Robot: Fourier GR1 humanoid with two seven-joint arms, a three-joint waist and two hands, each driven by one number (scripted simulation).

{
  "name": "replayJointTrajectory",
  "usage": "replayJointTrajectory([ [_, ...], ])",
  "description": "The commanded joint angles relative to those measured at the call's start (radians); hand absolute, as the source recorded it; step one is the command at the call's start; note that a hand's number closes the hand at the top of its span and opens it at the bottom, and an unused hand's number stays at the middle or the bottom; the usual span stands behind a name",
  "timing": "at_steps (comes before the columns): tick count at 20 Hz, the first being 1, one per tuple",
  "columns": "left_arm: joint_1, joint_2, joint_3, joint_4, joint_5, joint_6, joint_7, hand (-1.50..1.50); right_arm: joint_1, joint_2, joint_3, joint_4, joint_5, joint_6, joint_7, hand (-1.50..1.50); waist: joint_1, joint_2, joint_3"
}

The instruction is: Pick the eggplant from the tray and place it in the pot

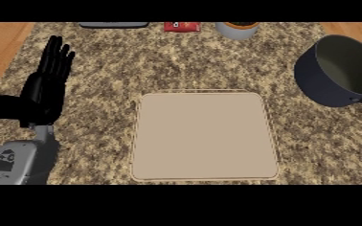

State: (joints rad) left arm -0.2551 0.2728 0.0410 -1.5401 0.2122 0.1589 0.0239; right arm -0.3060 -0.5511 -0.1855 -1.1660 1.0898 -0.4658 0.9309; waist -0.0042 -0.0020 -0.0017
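One left hand (44, 90), fingers straight, upright

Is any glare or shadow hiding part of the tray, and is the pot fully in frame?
Head view: the tray is evenly lit, no glare, only a thin shadow along its left rim; the pot is cut off by the right edge, no glare inside; the left hand rests open at left, apart from the tray.

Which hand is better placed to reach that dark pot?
Probably the right: the pot sits at the far right. The left hand rests open at the far left, across the tray. The right hand is out of view; no eggplant shows.
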Motion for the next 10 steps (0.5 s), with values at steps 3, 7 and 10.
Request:
replayJointTrajectory([
  [3, -0.006, -0.012, -0.011, -0.020, -0.012, 0.005, 0.016, 0.00, -0.020, 0.064, -0.106, 0.122, -0.245, -0.043, -0.145, -1.50, 0.013, 0.005, 0.004],
  [7, -0.027, -0.010, -0.010, -0.015, -0.005, -0.004, 0.043, 0.00, 0.002, 0.043, -0.125, 0.175, -0.354, -0.034, -0.355, -1.50, 0.014, 0.005, 0.004],
  [10, -0.010, -0.027, -0.019, -0.006, -0.014, -0.009, 0.015, 0.00, -0.017, 0.063, -0.118, 0.131, -0.338, -0.103, -0.399, -1.50, 0.012, 0.003, 0.003],
])
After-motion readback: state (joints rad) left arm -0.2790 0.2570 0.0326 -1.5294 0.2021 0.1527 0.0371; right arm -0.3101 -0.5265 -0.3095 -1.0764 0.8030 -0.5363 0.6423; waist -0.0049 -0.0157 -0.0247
